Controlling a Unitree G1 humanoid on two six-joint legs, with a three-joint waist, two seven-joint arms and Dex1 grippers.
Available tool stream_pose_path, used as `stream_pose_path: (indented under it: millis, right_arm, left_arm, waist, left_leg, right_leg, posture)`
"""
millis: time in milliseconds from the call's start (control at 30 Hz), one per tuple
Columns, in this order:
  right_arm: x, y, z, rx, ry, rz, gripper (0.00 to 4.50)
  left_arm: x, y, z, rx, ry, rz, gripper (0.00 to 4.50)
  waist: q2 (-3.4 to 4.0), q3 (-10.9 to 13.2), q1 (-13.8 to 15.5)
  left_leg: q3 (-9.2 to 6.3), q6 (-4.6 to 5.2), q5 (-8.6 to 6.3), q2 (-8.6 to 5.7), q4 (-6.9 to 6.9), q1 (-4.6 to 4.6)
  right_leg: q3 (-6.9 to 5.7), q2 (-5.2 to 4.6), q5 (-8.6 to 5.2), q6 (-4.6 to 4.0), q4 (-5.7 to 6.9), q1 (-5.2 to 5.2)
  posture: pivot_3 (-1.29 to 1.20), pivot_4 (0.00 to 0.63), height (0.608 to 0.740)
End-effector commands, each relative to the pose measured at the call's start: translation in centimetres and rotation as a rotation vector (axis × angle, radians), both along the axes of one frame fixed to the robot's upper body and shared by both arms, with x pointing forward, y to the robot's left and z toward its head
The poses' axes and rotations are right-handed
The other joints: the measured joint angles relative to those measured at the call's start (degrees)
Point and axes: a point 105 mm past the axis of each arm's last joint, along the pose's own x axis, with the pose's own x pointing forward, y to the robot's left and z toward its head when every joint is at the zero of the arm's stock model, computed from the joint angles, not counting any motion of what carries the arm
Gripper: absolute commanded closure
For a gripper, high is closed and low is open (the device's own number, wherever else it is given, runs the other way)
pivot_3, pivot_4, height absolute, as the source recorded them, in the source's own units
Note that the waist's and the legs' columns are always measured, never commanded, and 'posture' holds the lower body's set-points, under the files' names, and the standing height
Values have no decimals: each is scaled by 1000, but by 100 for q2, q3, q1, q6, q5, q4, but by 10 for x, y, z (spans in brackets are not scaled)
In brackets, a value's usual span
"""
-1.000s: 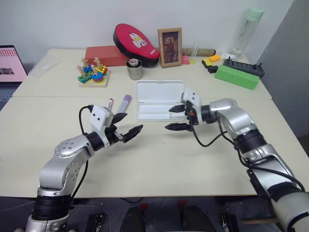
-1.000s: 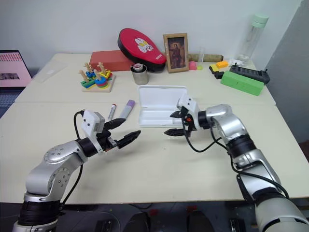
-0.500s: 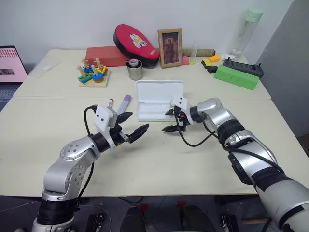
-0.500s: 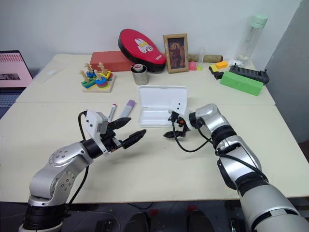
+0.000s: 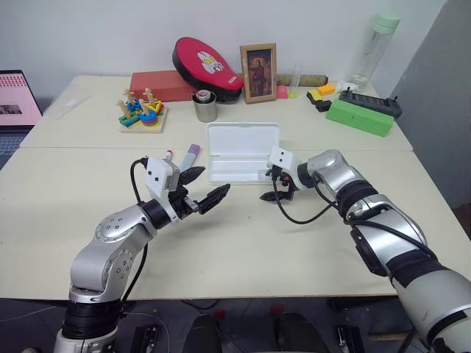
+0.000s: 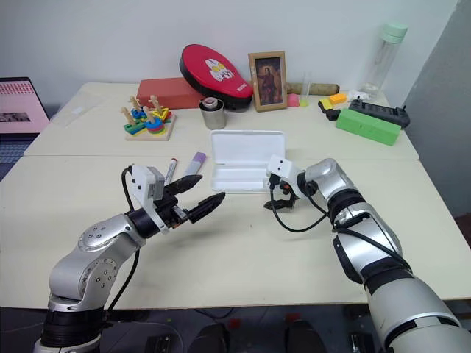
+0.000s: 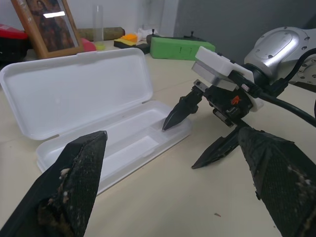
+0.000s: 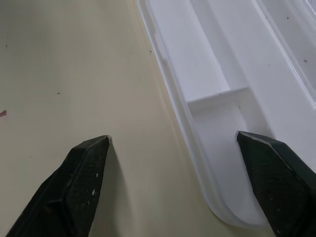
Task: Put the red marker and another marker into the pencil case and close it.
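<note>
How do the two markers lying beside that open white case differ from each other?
The slim white marker with a red cap is thinner and longer, while the chunky lavender marker is shorter and thicker. The lavender one lies nearer the open white plastic pencil case. Both lie side by side on the cream table, untouched.

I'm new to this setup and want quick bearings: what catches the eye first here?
The flat white plastic pencil case lies open mid-table, lid up, with nothing inside. The right gripper straddles its near right corner, fingers spread; the left gripper hangs open to its left. Beyond that gripper, the slim red-capped marker and the chunky lavender marker lie side by side on the table.
</note>
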Motion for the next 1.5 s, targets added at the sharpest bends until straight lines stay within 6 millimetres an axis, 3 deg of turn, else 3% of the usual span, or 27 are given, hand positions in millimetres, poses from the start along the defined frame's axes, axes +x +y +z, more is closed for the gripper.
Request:
stream_pose_path:
  millis: [33,467,733,867,1033,1267,1500]
  right_arm:
    - [3,-2,-2,-37,-26,-14,1319]
    - [3,7,-1,-42,-52,3,4436]
    - [-1,11,5,-7,-49,56,4489]
    - [-7,14,21,34,-76,164,4489]
    - [-33,14,22,39,-56,338,4489]
    - [-93,22,0,23,-11,471,4489]
    - [-106,25,-6,16,13,441,4489]
  left_arm:
    - [-3,-4,17,-23,-53,-24,0]
    - [-5,-2,21,-37,-49,-16,0]
    - [-6,-1,17,-36,-34,-12,0]
    - [-15,16,10,-11,-3,25,0]
    - [-34,41,-5,36,54,74,0]
    - [-64,59,-16,95,115,69,0]
    - [-72,63,-18,117,139,47,0]
  waist:
    - [-1,-1,-10]
    - [1,0,-25]
    - [1,0,-28]
    - [4,2,-73]
    - [10,6,-101]
    - [13,7,-74]
    - [3,2,-75]
  left_leg:
    - [0,0,0,0,1,4]
    - [-3,3,2,0,5,42]
    - [-4,3,2,0,4,42]
    - [-4,3,2,0,0,40]
    - [-4,3,1,0,-6,34]
    - [-5,2,0,1,-6,31]
    - [-4,1,6,2,4,37]
  right_leg:
    - [0,0,0,0,2,3]
    - [-2,0,0,4,-1,52]
    - [-2,0,0,3,-2,52]
    - [-2,0,0,3,-7,51]
    - [-2,-1,-2,-1,-9,44]
    - [-6,-1,-6,-6,-8,40]
    - [-3,0,-14,4,-9,36]
  posture:
    - [0,150,740]
    - [0,150,740]
    - [0,150,740]
    - [0,150,740]
    - [0,150,740]
    - [0,150,740]
    - [0,150,740]
